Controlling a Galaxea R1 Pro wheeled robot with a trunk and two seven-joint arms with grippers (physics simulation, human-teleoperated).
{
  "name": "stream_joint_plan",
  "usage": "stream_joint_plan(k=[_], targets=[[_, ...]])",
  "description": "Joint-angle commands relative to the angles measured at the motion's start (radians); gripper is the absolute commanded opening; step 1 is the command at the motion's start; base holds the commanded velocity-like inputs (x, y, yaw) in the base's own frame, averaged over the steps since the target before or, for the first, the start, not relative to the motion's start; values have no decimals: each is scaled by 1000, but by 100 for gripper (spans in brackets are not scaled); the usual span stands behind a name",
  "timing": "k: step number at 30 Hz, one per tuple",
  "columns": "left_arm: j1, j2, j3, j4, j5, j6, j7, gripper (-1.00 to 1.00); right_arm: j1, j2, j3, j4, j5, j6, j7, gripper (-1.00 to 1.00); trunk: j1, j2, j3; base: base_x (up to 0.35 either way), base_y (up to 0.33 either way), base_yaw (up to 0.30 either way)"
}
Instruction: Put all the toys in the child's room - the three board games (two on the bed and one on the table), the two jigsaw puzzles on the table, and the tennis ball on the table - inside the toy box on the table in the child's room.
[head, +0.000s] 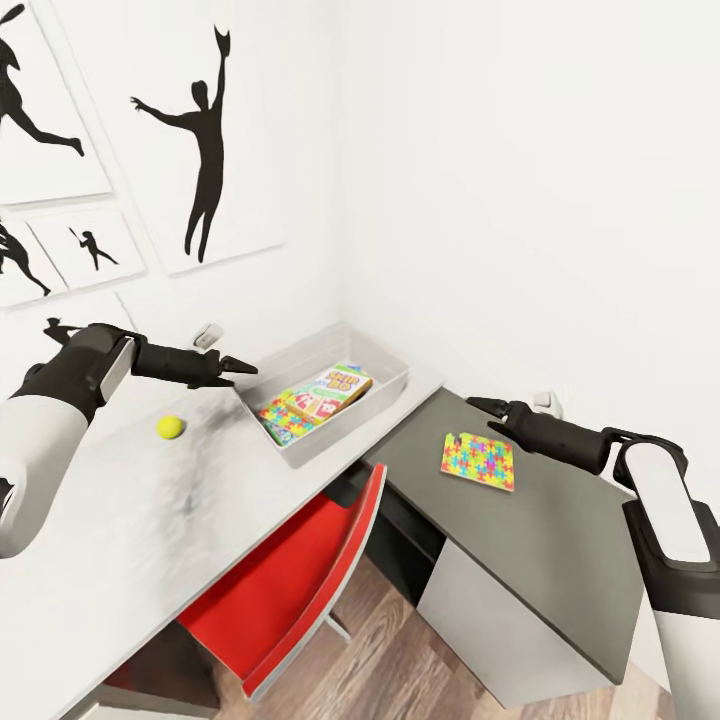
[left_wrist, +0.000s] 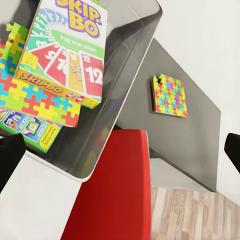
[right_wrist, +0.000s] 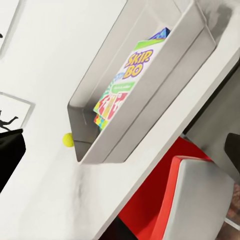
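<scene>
In the corner of a white-walled room hung with black athlete silhouettes, the long table runs along the wall, its pale grey top stepping down at the right to a lower dark-grey section. A red chair is tucked under the pale part. The toy box, a shallow light-grey bin, sits on the pale top at the corner; inside it the Skip-Bo board game lies on top of one jigsaw puzzle, with another printed box partly hidden beneath. A second jigsaw puzzle lies flat on the dark section, well apart from the bin. The tennis ball rests on the pale top, near the bin's left end. The left gripper hovers just beside the bin's left rim, above and beyond the ball; its jaws are spread wide and empty, as the left wrist view shows. The right gripper hangs just beyond the loose puzzle, also wide and empty. The likely step is picking up that puzzle. Being thin and flat, it offers little to grip, so the right claw should probably come down steeply over one edge, perhaps nudging it toward the table's edge first, and pinch firmly without bending it.
</scene>
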Motion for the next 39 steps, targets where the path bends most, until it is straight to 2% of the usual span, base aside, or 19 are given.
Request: stream_joint_plan(k=[1, 39], targets=[[-1, 1, -7, 0, 10, 6, 2, 100, -1, 0, -1, -1, -5, 4, -4, 100, 1, -2, 0, 0, 0, 0], [-1, 2, -6, 0, 13, -1, 1, 100, 11, 5, 1, -2, -5, 4, 0, 100, 1, -2, 63, 0, 0, 0]])
